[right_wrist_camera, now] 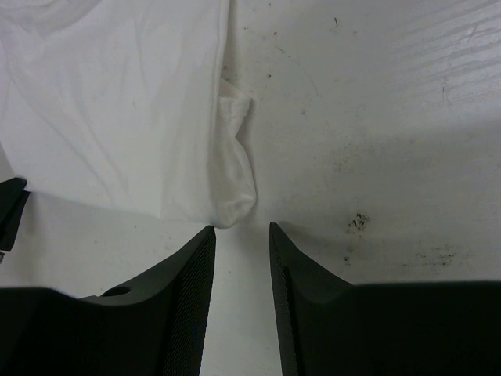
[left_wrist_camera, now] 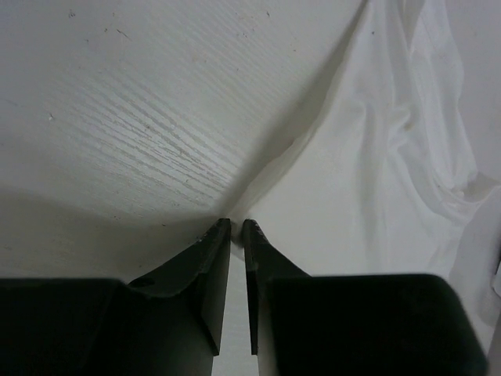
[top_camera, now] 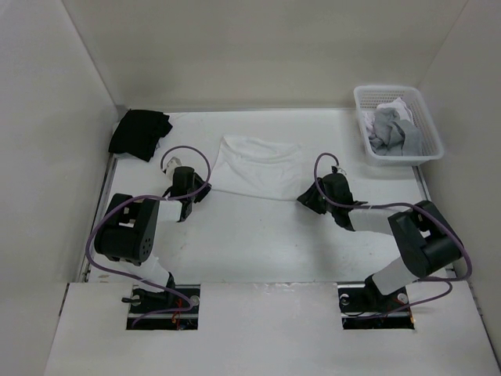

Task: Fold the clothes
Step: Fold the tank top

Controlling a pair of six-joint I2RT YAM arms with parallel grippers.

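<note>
The clothes (top_camera: 258, 168), a thin white top, lie spread on the table (top_camera: 258, 243) between the two arms. My left gripper (top_camera: 205, 189) sits at the garment's near-left corner. In the left wrist view its jaws (left_wrist_camera: 236, 223) are pinched to a narrow slit, and the corner of the white fabric (left_wrist_camera: 376, 196) runs up into the tips. My right gripper (top_camera: 304, 200) is at the near-right corner. In the right wrist view it (right_wrist_camera: 243, 227) stands open, with the bunched corner of the fabric (right_wrist_camera: 117, 117) lying just ahead of the tips and nothing between the fingers.
A black garment (top_camera: 139, 131) lies crumpled at the far-left corner. A white plastic basket (top_camera: 387, 88) holding grey garments (top_camera: 395, 129) stands at the far right. White walls close in the table on three sides.
</note>
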